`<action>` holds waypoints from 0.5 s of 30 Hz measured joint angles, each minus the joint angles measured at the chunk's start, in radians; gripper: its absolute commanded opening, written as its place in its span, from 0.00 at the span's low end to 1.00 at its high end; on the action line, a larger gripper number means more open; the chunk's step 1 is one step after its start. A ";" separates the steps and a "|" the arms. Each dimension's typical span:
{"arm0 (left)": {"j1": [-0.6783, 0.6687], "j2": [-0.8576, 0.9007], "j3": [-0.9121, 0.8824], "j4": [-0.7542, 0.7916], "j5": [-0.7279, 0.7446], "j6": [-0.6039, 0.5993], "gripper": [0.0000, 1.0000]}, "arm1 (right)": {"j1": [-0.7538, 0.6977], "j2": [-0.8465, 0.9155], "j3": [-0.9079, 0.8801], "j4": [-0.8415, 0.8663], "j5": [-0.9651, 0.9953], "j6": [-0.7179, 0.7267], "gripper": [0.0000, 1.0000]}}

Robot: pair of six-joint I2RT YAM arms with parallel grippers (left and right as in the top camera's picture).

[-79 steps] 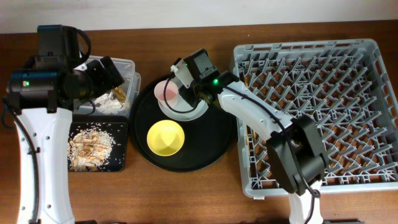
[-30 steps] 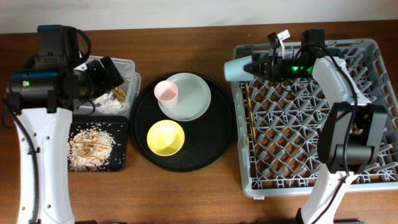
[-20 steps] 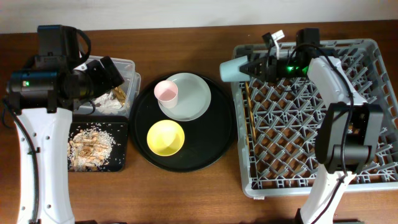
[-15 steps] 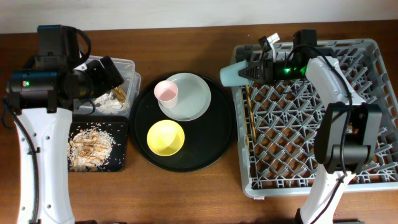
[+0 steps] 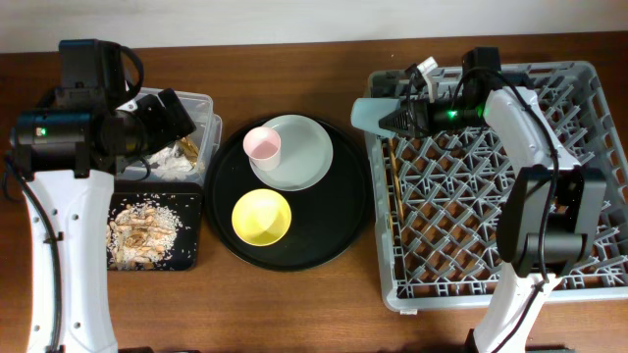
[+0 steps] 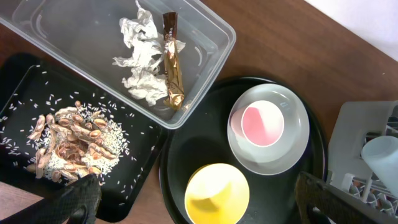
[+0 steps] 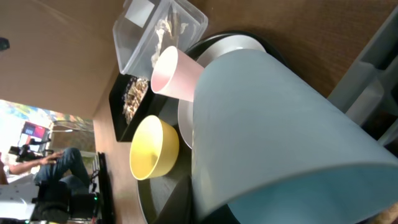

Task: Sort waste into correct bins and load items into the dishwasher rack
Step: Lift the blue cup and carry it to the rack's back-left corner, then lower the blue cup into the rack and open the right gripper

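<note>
— What takes up most of the tabletop (image 5: 294, 314)?

— The grey rack (image 5: 510, 216), which fills the right side. After that comes the round black tray (image 5: 343, 235) in the middle, just beside the rack's left wall.

— And on the left?

— A clear box (image 5: 203, 106) sits at the back, with a shallow black tray (image 5: 191, 245) right in front of it.

— Where are the dishes?

— A grey-green plate (image 5: 312, 157) lies on the back part of the round black tray. A yellow bowl (image 5: 261, 217) stands upright just in front of it. A pink cup (image 5: 263, 146) stands mouth up on the left part of the plate.

— And the other cup?

— The light-blue cup (image 5: 367, 112) is in the air on its side at the rack's back left corner. It sticks out past the rack's left wall, with its narrow base pointing left towards the plate. The right tool (image 5: 397, 120) is clenched on its wide end.

— The other tool?

— The left tool (image 6: 202, 202) is spread wide and grasps nothing. It hangs above the left part of the tabletop and looks down on the box and both trays.

— What about the small things?

— The chopsticks (image 5: 395, 186) lie inside the rack along its left wall. Crumpled white paper (image 6: 140, 68) and a gold-brown wrapper (image 6: 173, 62) lie touching in the clear box. Food scraps (image 6: 71, 143) with grains of rice are spread over the shallow black tray.
</note>
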 measured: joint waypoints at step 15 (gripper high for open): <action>0.000 0.000 0.000 0.000 0.000 0.000 0.99 | -0.006 0.014 -0.013 0.116 -0.076 -0.077 0.04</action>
